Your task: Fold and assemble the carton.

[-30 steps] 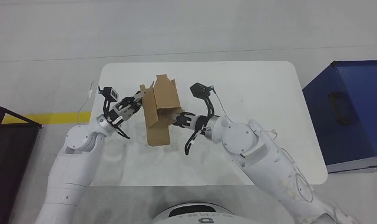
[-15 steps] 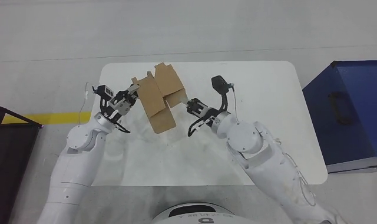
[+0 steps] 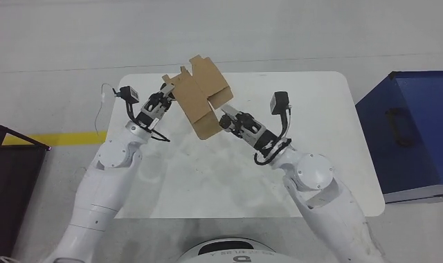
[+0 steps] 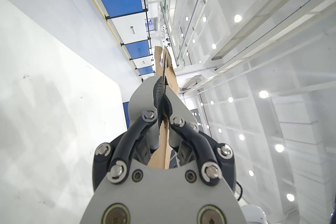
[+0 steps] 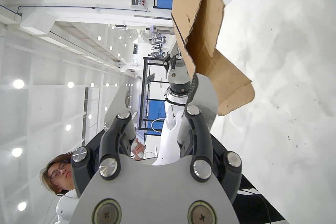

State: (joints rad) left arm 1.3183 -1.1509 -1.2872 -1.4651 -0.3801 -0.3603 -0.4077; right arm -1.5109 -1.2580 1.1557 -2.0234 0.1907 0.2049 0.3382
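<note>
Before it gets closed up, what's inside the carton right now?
The right wrist view looks into the open end of the carton: only bare cardboard walls show, with nothing in it. The deeper part is covered by the cardboard itself, so I can't see there.

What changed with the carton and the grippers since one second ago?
The carton shifted toward the far edge of the table and turned. The left gripper, shut on its edge, carried it; the open right gripper followed at its side. Both arms stayed with the carton.

Holds carton tilted above table's far edge, left gripper at left flap, right gripper at near-right side. Blue bin beside table.
</note>
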